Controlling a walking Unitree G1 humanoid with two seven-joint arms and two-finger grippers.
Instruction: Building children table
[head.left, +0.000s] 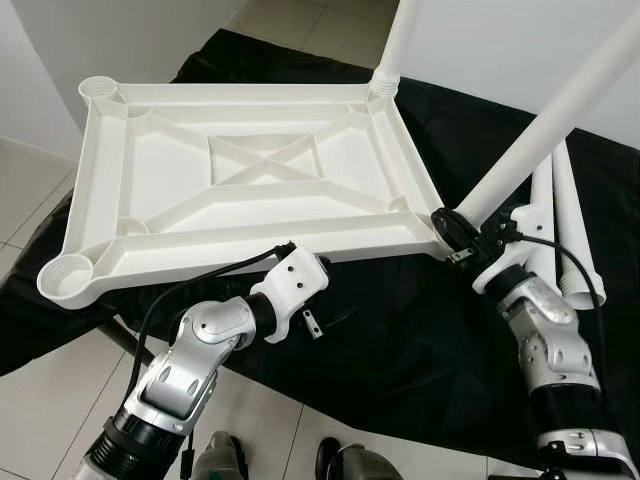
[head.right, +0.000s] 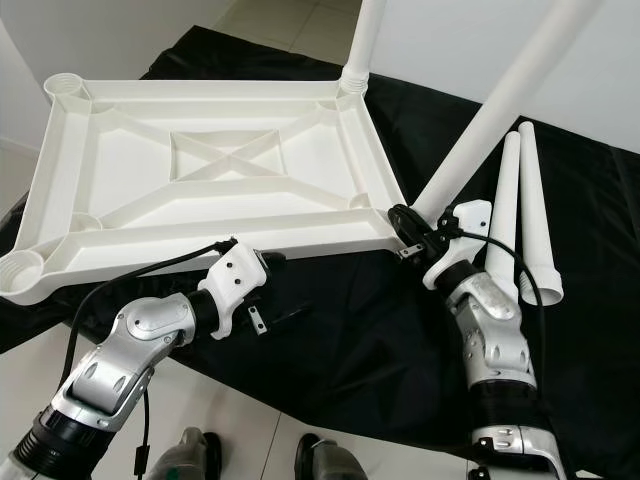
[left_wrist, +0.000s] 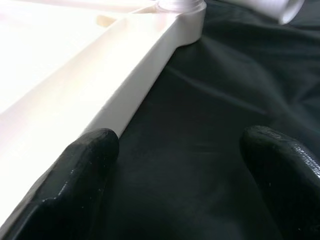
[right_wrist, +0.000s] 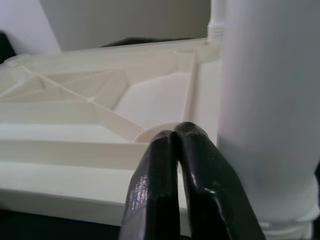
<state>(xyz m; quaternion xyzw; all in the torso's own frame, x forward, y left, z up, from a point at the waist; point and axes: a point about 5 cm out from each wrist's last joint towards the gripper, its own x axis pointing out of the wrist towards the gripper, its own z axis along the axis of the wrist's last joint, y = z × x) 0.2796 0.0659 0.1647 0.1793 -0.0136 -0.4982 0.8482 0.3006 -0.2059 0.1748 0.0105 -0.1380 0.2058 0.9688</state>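
One upturned tabletop (head.left: 250, 180), four legs; left claw (left_wrist: 175, 165) spread, right claw (right_wrist: 175, 185) pressed together.

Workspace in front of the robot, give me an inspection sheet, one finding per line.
Surface: black cloth spread under the work.
Job's things: white tabletop lying upside down; one leg standing in the far right corner socket; a second leg tilted at the near right corner; two spare legs lying on the cloth.
Clutter: nothing seen.
Grippers: left pincer open at the tabletop's near edge; right pincer shut, beside the tilted leg.
Cables: black cable along the left arm.
Surroundings: tiled floor, white wall.
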